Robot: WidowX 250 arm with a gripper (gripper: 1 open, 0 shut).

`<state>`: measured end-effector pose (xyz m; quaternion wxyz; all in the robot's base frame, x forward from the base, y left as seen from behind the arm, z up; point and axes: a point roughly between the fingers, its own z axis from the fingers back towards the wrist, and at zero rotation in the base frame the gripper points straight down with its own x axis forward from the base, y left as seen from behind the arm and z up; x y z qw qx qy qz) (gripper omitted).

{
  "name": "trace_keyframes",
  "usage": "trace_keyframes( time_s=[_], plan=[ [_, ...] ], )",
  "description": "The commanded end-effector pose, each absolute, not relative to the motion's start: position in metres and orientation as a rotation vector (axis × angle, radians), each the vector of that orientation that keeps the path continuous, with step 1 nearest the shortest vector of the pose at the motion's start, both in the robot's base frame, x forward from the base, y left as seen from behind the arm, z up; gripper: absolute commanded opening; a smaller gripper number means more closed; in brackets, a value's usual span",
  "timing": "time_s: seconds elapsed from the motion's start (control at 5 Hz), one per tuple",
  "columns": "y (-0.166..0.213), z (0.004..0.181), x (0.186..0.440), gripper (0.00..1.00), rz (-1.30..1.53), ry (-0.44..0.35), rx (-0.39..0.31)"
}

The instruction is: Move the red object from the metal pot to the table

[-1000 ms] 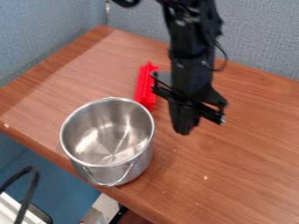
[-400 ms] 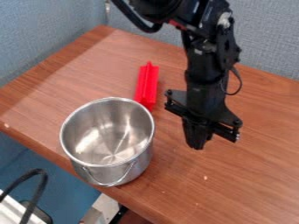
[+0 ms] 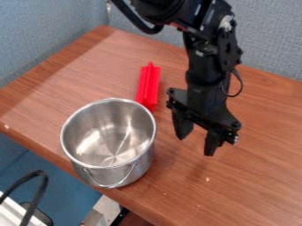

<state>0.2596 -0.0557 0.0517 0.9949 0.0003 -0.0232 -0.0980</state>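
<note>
Red object (image 3: pixel 147 84) flat on table (image 3: pixel 71 79), upper centre, just behind metal pot (image 3: pixel 109 141). Gripper (image 3: pixel 197 141) right of pot, jaws spread, holding nothing.

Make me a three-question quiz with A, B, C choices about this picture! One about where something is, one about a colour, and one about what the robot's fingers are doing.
1. Where is the long red bar?
A. inside the pot
B. on the brown wooden table
C. held in the fingers

2. What colour is the round shiny metal pot?
A. silver
B. blue
C. green

3. What are the black robot gripper's fingers doing?
A. squeezing the pot's rim
B. shut tight together
C. spread open, holding nothing

Answers:
1 B, the bar lies flat on the wood behind the pot.
2 A, the pot is bare shiny steel, and looks empty inside.
3 C, a clear gap shows between the fingers, with only tabletop below.
</note>
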Motion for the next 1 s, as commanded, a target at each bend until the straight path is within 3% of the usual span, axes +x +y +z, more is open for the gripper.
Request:
trace_keyframes(
  time_s=[0.0,0.2,0.4,0.6,0.8],
  plan=[
    [-0.052,0.049,0.276,0.0,-0.227,-0.077,0.012],
    [-0.051,0.038,0.289,0.0,-0.251,-0.092,0.022],
    [-0.048,0.053,0.298,1.0,-0.258,-0.143,0.019],
    [-0.053,0.046,0.301,0.0,-0.286,-0.149,0.021],
    [-0.053,0.04,0.305,0.0,-0.303,-0.133,0.023]
  ],
)
